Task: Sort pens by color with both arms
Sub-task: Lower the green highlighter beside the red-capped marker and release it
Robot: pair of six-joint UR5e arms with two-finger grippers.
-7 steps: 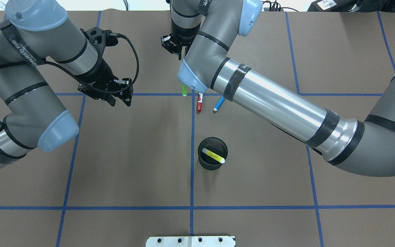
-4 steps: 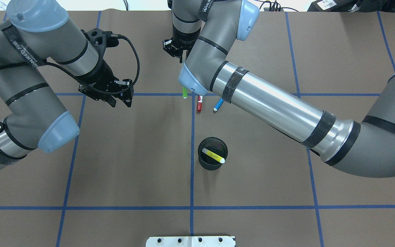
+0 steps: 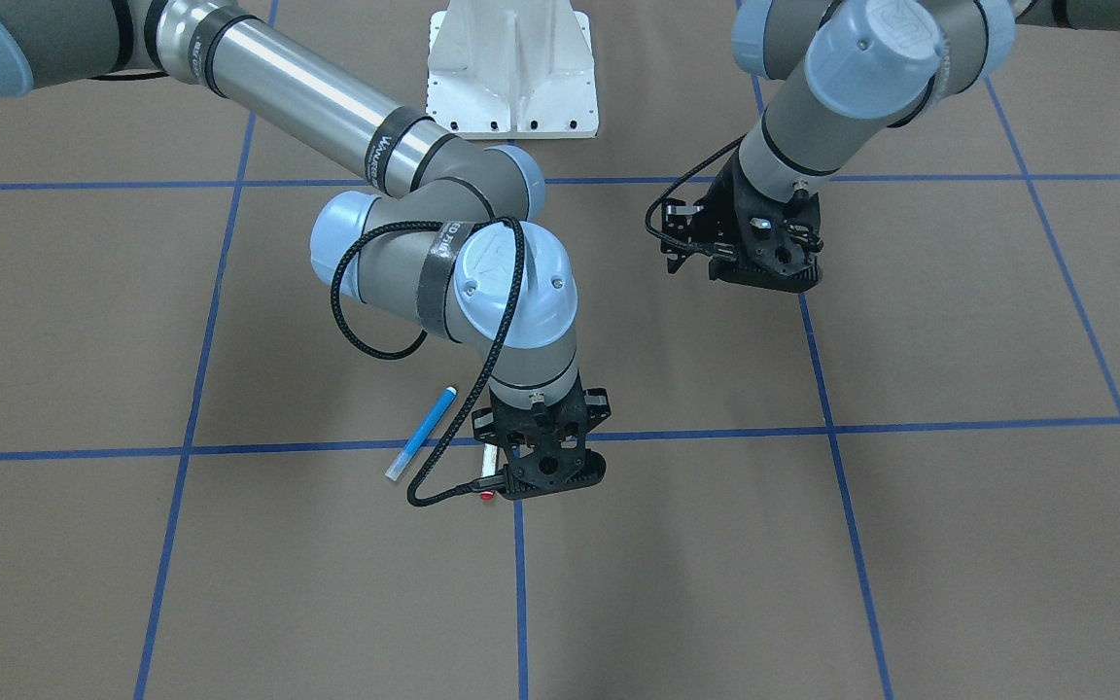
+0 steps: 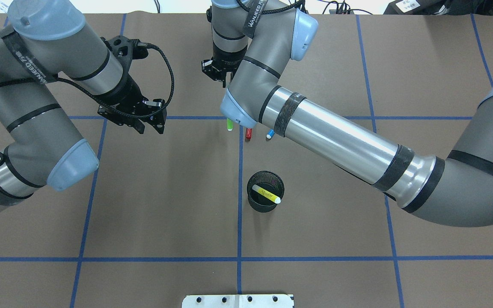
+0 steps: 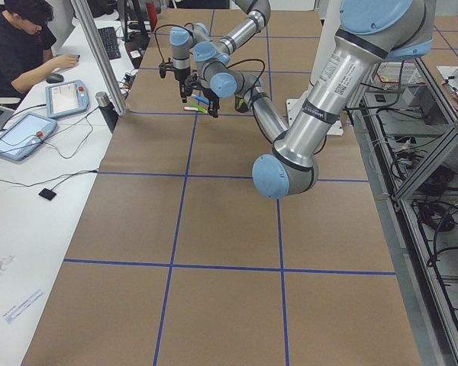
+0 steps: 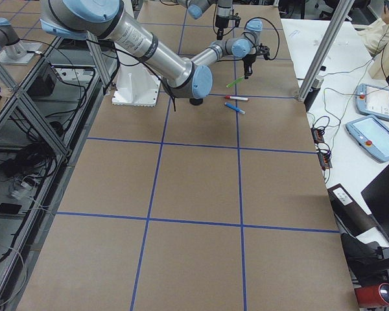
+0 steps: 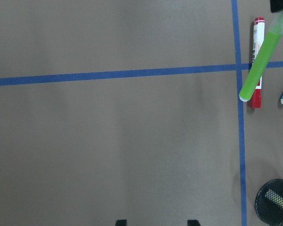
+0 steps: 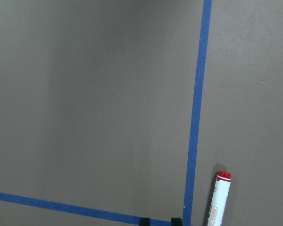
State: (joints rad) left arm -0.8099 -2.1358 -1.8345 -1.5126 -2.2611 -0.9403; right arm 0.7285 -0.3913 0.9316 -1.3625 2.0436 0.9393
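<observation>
Two pens [image 7: 257, 33] lie under my right gripper [image 4: 221, 76], clamped on the tilted green pen [image 7: 259, 61]; I'd lift clear first, left gripper [image 4: 150, 127] splayed, empty.

You see a matt brown tabletop [image 4: 156, 201], like paper, with blue tape lines [image 4: 239, 233]. The right arm [image 4: 340, 141] is shiny metal with smooth light-blue caps [image 4: 305, 26]. The black cup [image 4: 257, 206] is mesh.

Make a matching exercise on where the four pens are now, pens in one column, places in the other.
1 green pen
2 yellow pen
3 red pen
4 blue pen

A in the black mesh cup
B flat, alongside a tape line
C tilted, held by the right gripper
D flat, slanted to that line

Pairs: 1-C, 2-A, 3-B, 4-D.
</observation>
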